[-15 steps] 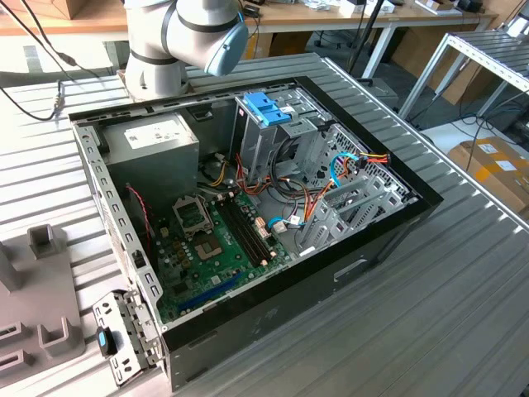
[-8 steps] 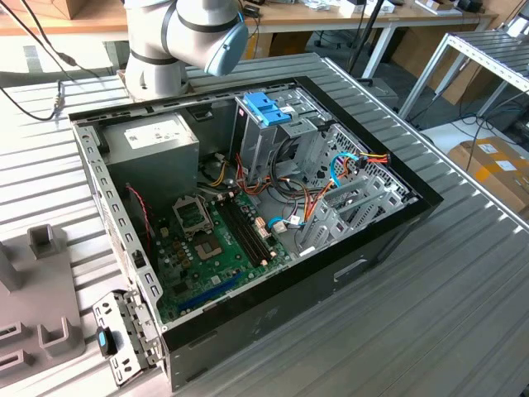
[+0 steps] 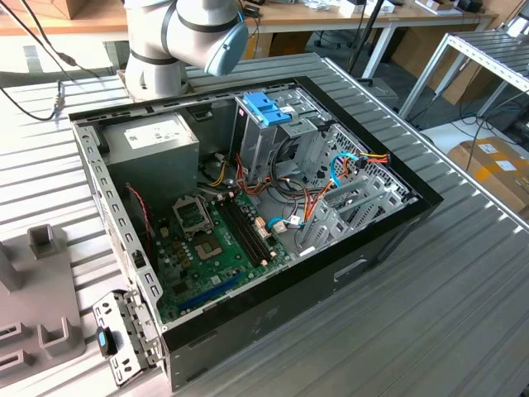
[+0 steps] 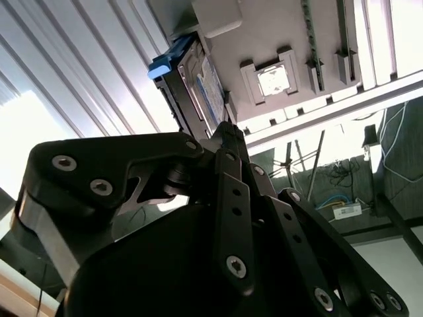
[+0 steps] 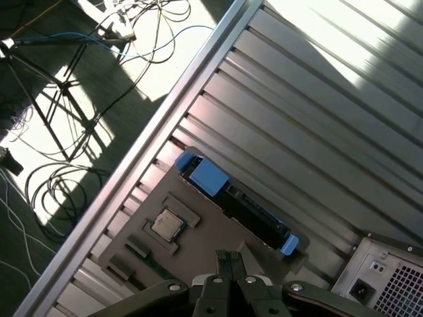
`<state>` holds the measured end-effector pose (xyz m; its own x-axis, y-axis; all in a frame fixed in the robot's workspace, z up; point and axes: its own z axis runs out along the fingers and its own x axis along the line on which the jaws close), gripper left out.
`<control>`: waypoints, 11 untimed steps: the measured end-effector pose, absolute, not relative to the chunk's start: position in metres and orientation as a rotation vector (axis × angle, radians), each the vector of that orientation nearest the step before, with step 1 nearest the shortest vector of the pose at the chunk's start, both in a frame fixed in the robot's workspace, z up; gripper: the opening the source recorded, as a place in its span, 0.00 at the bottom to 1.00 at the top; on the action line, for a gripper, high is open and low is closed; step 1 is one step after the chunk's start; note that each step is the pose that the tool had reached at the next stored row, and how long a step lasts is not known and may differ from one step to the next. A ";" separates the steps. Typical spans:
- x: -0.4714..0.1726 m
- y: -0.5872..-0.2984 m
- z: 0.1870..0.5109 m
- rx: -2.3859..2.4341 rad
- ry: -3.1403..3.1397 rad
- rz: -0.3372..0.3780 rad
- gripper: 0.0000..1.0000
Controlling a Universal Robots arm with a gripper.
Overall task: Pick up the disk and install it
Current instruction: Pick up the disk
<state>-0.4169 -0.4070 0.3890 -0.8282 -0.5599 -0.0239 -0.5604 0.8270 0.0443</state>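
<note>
Hovering over the disk (image 5: 241,205), not yet grasping it.
Poised with the claw (image 5: 230,256) clenched on nothing, near its upturned edge in a grey holder (image 5: 208,231) on the table (image 5: 317,99), outside the computer case (image 3: 331,273); probably leaves both pickup and install undone.

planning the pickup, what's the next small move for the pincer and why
Probably open the pincer: it looks closed and empty, while the disk stands on edge in the grey holder just beyond it, not yet gripped.
</note>
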 end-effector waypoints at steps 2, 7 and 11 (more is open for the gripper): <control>-0.417 -0.407 0.389 -0.930 2.990 0.077 0.11; -0.417 -0.407 0.389 -0.968 2.978 0.078 0.11; -0.417 -0.407 0.389 -1.001 2.968 0.078 0.11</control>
